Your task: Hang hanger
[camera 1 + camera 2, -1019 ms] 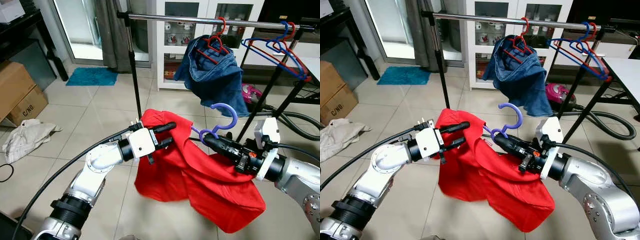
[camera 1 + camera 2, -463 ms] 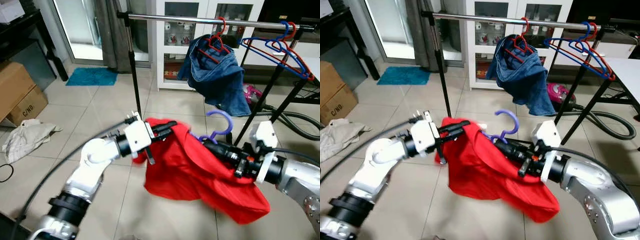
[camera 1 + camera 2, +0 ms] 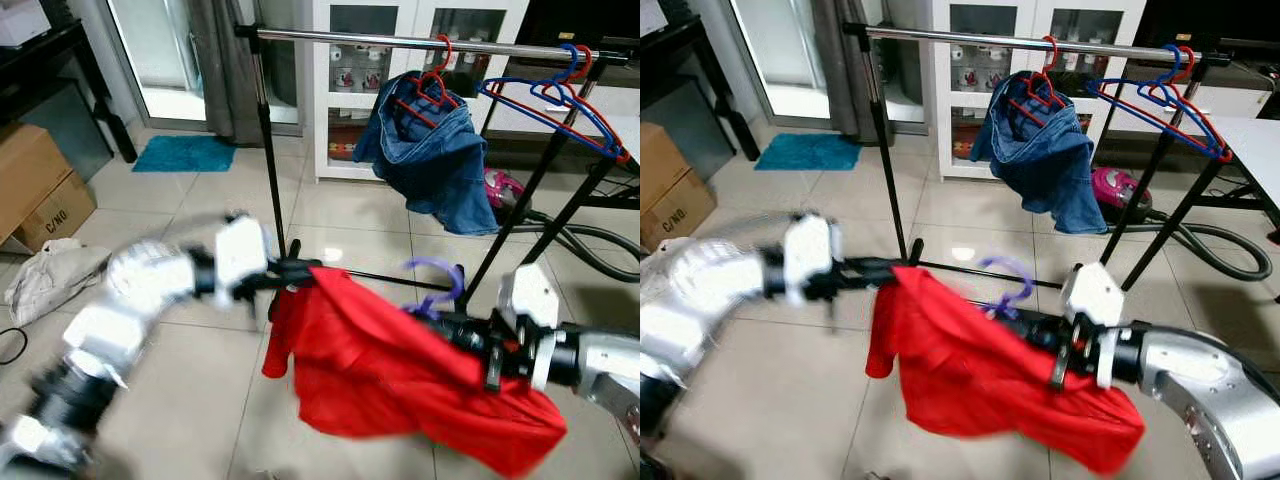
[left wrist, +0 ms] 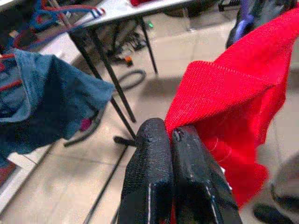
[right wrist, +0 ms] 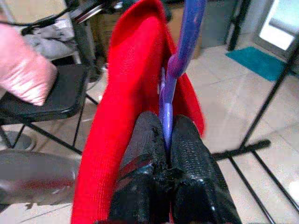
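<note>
Holding the purple hanger (image 3: 436, 283) clenched in our right gripper (image 5: 163, 140), we keep its hook up, toward twelve o'clock. Our left gripper (image 4: 170, 135) pinches the red shirt (image 3: 390, 370) draped on it. We judge the rail (image 3: 400, 41) lies well above at twelve, carrying the jeans (image 3: 430, 150).

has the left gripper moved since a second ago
Yes. The left gripper, shut on the red garment, has swung toward the robot's left, pulling the cloth's corner with it. It now sits at the clothes rack's upright pole; before, it was well right of that pole.
</note>
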Tool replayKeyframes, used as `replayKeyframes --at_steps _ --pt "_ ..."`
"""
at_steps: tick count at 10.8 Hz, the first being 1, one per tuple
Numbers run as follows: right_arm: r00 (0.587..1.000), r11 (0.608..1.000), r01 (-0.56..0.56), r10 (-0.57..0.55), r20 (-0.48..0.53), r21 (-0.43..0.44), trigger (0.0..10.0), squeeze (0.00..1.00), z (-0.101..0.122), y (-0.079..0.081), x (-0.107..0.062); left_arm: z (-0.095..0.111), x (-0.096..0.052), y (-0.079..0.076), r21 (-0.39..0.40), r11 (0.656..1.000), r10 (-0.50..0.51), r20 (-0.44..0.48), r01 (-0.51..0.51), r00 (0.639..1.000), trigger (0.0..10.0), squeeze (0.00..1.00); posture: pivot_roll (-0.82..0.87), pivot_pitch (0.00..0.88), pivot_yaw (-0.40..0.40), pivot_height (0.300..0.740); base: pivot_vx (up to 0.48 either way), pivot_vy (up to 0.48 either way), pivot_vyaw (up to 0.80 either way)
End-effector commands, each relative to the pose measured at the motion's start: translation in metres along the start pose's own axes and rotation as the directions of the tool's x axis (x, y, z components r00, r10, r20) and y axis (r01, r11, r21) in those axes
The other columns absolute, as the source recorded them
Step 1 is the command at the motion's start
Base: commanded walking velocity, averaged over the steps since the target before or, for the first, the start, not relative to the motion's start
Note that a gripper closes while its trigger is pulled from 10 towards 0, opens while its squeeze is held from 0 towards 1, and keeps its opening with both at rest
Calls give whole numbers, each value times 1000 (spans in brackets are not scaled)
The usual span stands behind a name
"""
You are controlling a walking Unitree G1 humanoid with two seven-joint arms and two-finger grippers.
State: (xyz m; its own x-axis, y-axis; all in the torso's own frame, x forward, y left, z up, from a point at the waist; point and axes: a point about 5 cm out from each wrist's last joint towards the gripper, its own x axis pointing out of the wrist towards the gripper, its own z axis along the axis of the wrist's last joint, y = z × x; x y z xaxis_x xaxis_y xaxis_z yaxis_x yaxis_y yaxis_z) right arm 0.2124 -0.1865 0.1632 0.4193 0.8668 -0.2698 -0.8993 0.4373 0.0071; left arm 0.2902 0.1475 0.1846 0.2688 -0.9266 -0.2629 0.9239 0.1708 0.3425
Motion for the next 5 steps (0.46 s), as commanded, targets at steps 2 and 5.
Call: replayKeyframes --at_steps 2,5 --pt "990 1000 -10 13 140 -21 10000 0 21 0 -3 0 -14 9 -34 998 -46 -74 43 996 0 0 32 3 35 740 0 0 0" --pt "968 998 65 -61 244 -6 10000 0 32 -9 -4 -7 -17 2 -95 984 -167 -164 153 972 0 0 27 10 43 740 0 0 0"
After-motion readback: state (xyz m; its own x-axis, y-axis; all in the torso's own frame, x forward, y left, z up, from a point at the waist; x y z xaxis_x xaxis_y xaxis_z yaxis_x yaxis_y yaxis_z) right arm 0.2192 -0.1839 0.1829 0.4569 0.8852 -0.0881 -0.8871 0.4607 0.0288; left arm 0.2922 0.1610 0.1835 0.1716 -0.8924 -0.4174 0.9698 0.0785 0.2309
